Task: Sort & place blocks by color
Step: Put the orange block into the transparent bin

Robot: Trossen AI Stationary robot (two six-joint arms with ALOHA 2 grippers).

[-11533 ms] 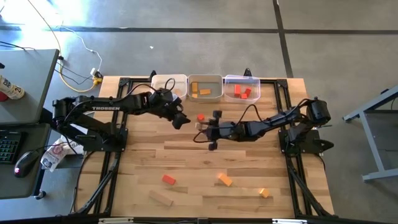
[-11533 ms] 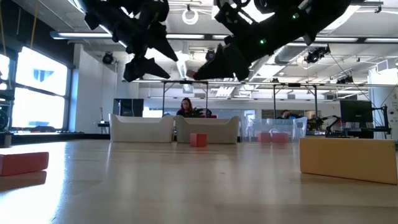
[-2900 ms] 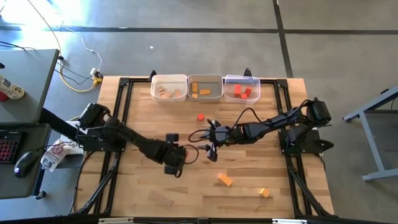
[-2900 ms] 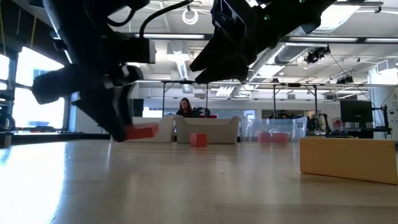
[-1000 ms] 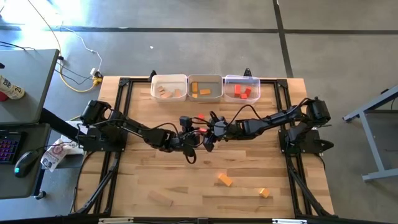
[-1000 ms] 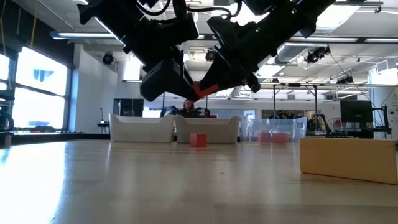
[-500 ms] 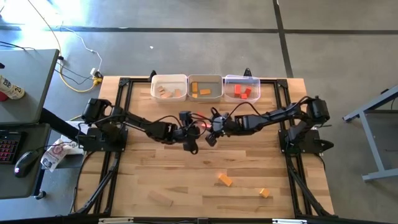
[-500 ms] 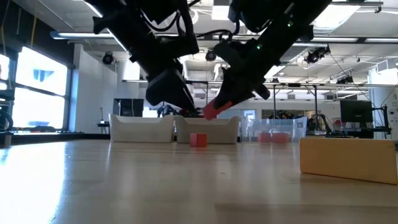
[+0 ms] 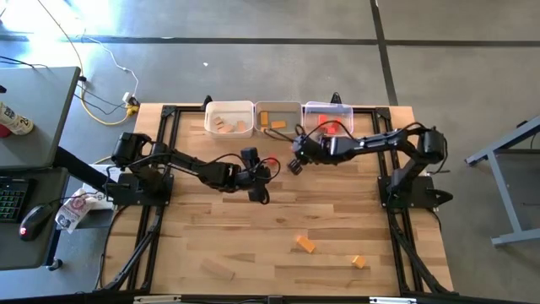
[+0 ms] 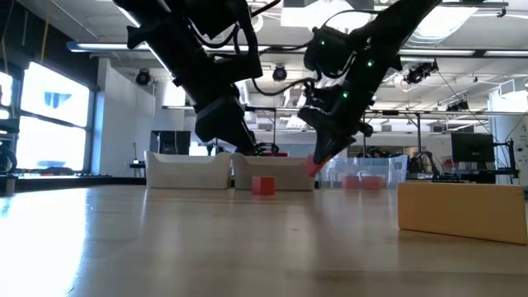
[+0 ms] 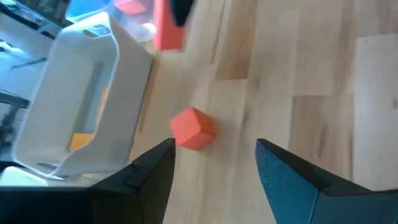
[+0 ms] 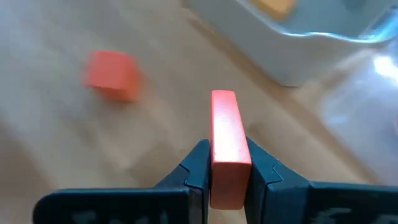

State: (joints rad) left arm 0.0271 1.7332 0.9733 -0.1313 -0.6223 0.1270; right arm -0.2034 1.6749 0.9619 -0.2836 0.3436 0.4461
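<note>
My right gripper [image 12: 227,171] is shut on a red bar [image 12: 225,134] and hovers over the far middle of the table [image 9: 295,160], just near of the bins. A red cube [image 9: 272,158] rests flat on the table [image 11: 194,129] beside it. My left gripper [image 9: 261,173] is open and empty, raised above the table, with its fingers [image 11: 149,171] standing on either side of the cube's line, short of it. In the low view the bar [image 10: 313,167] shows under the right gripper's tips. My right gripper pinches the red bar between its two fingers [image 12: 198,168], on the bar's two long sides near its back end [image 12: 225,177]. The bar runs along the fingers and sticks out ahead of them. It is lifted clear of the table.
Three bins stand along the far edge: a white one [image 9: 229,105] with light wood blocks, a middle one [image 9: 278,105] with orange blocks, a clear one [image 9: 327,105] with red blocks. Near the front lie an orange block [image 9: 305,245], a smaller orange block [image 9: 359,262] and a light wood bar [image 9: 218,269].
A second ago both grippers met at the red bar over the table's middle. The bar has since gone with my right gripper alone, which has moved toward the far edge and the clear bin. My left gripper has stayed near the red cube.
</note>
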